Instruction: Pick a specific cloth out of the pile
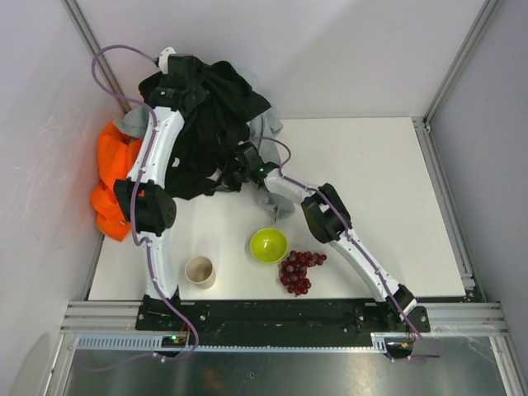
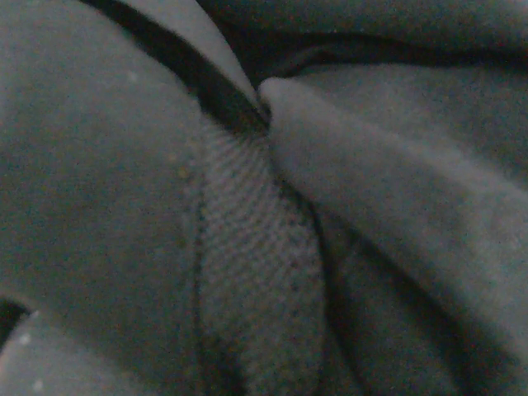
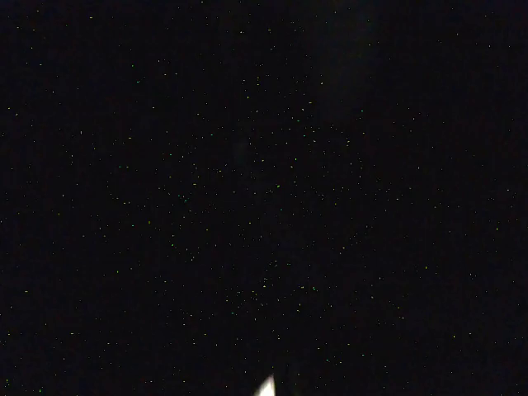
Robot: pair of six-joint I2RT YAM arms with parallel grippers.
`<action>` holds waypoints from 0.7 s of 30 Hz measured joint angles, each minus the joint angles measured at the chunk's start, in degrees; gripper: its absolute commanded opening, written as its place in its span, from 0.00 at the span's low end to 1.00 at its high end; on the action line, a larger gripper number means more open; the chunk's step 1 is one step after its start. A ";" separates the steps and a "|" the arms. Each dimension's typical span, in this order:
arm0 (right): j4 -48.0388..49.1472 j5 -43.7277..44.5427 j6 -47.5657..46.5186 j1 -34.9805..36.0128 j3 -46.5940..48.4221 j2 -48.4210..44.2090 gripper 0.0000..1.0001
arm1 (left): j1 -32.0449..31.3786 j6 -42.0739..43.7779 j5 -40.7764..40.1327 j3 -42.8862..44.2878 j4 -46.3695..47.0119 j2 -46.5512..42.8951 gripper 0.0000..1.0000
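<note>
The pile (image 1: pixel 177 140) lies at the far left of the table: bright orange fabric (image 1: pixel 111 177) on the left, light grey fabric (image 1: pixel 266 124) on the right, and black fabric (image 1: pixel 210 107) over the top. I cannot tell the plain black cloth from the other black garment. My left gripper (image 1: pixel 171 87) is buried in the black fabric at the top of the pile. Its wrist view shows only dark folds (image 2: pixel 264 247) pressed against the lens. My right gripper (image 1: pixel 242 167) is at the pile's lower right edge, in black fabric. Its wrist view is black. Neither gripper's fingers show.
A green bowl (image 1: pixel 269 245) stands near the front middle, with a bunch of red grapes (image 1: pixel 299 270) to its right. A paper cup (image 1: pixel 200 271) stands at the front left. Walls close in the left and back sides, and a metal frame post (image 1: pixel 452 70) stands at the right.
</note>
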 measured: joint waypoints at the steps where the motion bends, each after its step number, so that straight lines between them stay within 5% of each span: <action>1: 0.83 -0.83 -0.02 -0.35 -1.25 -0.46 0.00 | 0.11 0.02 0.00 -0.79 0.31 -0.37 0.01; 11: 3.02 -9.14 -5.16 -7.91 -31.30 -22.84 0.00 | 1.53 0.44 -2.64 -12.39 3.43 -6.38 0.01; 21: -10.40 -14.84 -15.21 -15.23 -25.20 -36.76 0.00 | 3.89 -0.52 -5.73 -23.76 5.46 -10.49 0.01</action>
